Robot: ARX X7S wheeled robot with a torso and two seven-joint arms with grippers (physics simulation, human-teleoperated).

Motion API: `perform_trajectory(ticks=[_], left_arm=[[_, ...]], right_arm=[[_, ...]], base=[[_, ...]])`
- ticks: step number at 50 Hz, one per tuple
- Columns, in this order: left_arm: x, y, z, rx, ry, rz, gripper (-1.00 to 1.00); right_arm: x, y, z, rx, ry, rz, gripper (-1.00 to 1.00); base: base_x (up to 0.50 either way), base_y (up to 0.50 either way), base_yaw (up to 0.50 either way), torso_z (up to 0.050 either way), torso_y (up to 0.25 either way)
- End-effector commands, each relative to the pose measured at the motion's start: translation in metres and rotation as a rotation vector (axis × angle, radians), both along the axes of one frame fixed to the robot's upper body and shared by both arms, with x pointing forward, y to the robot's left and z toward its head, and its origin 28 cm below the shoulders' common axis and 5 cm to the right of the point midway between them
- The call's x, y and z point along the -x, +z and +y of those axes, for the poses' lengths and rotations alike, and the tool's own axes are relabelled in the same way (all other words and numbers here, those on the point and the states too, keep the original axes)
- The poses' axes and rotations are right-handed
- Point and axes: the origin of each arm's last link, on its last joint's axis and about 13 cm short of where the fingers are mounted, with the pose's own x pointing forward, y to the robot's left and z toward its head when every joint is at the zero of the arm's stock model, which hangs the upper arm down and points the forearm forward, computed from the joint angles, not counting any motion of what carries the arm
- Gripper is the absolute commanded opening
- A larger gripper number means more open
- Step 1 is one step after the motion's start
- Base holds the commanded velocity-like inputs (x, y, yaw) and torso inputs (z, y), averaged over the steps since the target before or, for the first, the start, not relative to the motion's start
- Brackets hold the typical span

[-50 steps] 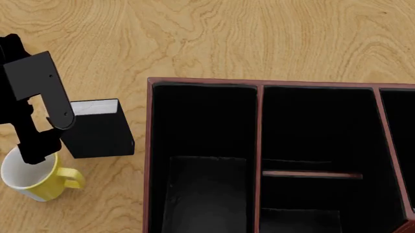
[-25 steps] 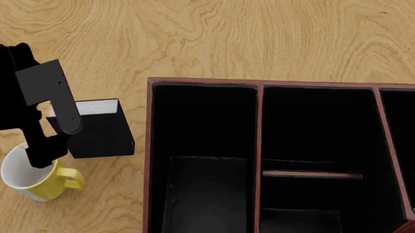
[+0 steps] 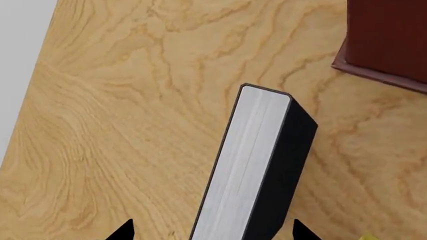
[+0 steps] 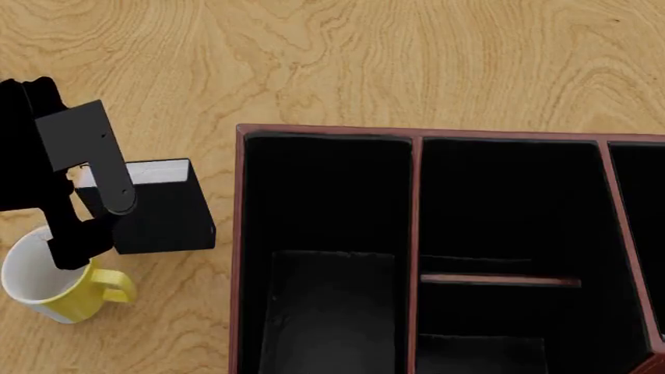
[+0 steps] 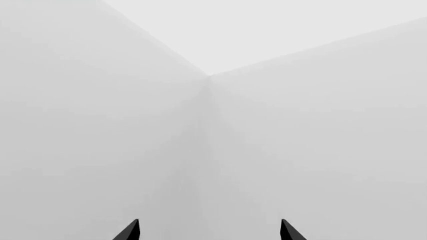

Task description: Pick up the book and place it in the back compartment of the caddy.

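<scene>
Book: the small thick black hardcover book with white page edges (image 4: 158,204) is standing on the light wooden surface (image 4: 343,54), at about 9 o'clock from the caddy, just beside its outer wall but apart from it.
Left gripper: the black left gripper (image 3: 210,231) is reaching over the book; in the left wrist view its two fingers (image 3: 122,231) are showing spread wide, one on each side of the book's lower end, with a gap on both sides, so they are gripping nothing.
Right gripper: the right gripper (image 5: 209,231) is facing blank grey walls, its fingers parted and holding nothing.
Caddy: the large reddish-brown leather-look rectangular caddy with black interior (image 4: 413,202) is sitting with all visible sections unoccupied.
Back compartment: the black-lined pocket (image 4: 509,199) beyond the low crossbar (image 4: 499,279), at 12 o'clock of it, is waiting for the book.
Mug: the yellow-and-white mug (image 4: 52,287) is standing at 7 o'clock from the book, partly under the arm.
Progress: judged early; the grasp is not yet made, and closing, lifting, carrying and placing are all remaining.
</scene>
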Motion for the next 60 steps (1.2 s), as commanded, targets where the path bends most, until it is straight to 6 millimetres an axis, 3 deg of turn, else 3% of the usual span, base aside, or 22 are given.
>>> perform_trajectory(ticks=[1, 60], left_arm=[[-0.004, -0.004, 0.001, 0.004, -0.005, 0.015, 1.00], [-0.020, -0.020, 0.001, -0.024, 0.008, 0.033, 1.00]], right_arm=[[-0.001, 0.001, 0.001, 0.002, -0.002, 0.001, 1.00], [-0.002, -0.001, 0.000, 0.000, -0.013, 0.007, 1.00]], base=[[0.00, 0.00, 0.00, 0.000, 0.000], [0.00, 0.00, 0.00, 0.000, 0.000]])
